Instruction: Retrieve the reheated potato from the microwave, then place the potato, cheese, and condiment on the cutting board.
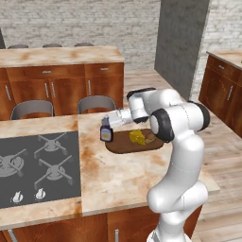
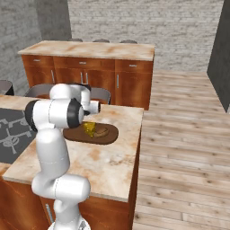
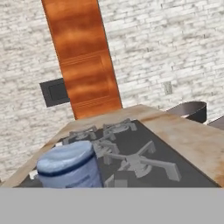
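Note:
The condiment (image 1: 106, 134), a small dark bottle with a pale label, is upright at the left end of the cutting board (image 1: 124, 146). My gripper (image 1: 107, 126) reaches its top from the side and is shut on it. The bottle's bluish cap (image 3: 68, 168) sits very close in the hand view. I cannot tell whether the bottle rests on the surface. On the dark brown board lie the yellow cheese (image 1: 137, 137) and, beside it to the right, the tan potato (image 1: 150, 138). From the right base view the cheese (image 2: 89, 129) and potato (image 2: 101, 132) lie on the cutting board (image 2: 112, 136), with my arm hiding the bottle.
A black gas stove (image 1: 33, 168) is set into the counter left of the board. Two chairs (image 1: 97, 104) stand behind the counter. The counter's right edge (image 2: 136, 148) drops to the wooden floor. A second counter with cabinets (image 1: 61, 56) runs along the back.

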### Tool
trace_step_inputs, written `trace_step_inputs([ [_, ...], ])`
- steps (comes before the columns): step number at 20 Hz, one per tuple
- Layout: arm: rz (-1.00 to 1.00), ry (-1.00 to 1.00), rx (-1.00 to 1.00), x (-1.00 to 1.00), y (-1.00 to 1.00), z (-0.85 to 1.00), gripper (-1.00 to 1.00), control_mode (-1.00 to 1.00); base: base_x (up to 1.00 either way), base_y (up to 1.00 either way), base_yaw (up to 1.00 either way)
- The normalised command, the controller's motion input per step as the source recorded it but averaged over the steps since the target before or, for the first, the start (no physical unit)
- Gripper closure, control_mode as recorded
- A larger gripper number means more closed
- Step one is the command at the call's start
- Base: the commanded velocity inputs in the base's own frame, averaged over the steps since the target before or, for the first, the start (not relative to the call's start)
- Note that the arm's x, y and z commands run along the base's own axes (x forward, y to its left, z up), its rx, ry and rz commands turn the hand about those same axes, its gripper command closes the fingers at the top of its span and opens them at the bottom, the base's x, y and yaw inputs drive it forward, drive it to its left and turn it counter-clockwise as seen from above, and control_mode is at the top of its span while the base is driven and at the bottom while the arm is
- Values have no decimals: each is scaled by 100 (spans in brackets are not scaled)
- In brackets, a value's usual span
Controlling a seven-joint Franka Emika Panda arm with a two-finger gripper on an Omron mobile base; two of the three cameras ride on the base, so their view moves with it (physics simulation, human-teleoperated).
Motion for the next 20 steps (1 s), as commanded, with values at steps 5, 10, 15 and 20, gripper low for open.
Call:
trace_step_inputs([
  [5,0,2,0,0,-55,-4,100,-100,0,0,0],
  [10,0,0,1,0,-43,-13,100,-100,0,0,0],
  [15,0,1,0,0,-14,-13,100,-100,0,0,0],
  [20,0,0,0,1,-16,-17,100,-100,0,0,0],
])
